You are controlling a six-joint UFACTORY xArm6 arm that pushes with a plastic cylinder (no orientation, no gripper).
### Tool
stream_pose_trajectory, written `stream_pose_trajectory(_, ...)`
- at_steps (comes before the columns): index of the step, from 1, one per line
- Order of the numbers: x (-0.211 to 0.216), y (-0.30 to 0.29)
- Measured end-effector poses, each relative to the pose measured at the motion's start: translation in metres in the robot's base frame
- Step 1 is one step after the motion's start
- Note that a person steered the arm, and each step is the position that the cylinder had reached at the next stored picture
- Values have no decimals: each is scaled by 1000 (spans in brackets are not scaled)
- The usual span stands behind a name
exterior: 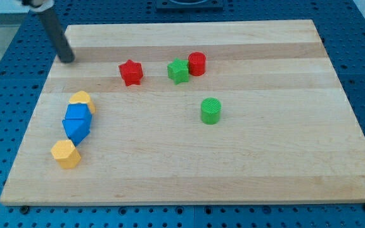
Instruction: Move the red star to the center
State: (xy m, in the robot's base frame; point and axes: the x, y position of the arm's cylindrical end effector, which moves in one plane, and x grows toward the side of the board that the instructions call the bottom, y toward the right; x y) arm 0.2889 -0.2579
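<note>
The red star (130, 72) lies on the wooden board (189, 158), in the upper middle, left of the board's centre. My tip (67, 59) is at the end of the dark rod near the board's upper left corner, well to the left of the red star and not touching any block. A green star (178, 70) lies to the right of the red star, touching a red cylinder (197, 63). A green cylinder (211, 110) stands below them near the centre.
At the view's left, a column of blocks runs down the board: a yellow block (81, 100), a blue block (78, 114), a second blue block (76, 129) and a yellow hexagonal block (65, 153).
</note>
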Motion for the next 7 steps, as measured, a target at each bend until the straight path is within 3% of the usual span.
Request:
stream_pose_trajectory(4, 14, 29)
stream_pose_trajectory(6, 93, 38)
stream_pose_trajectory(7, 93, 46)
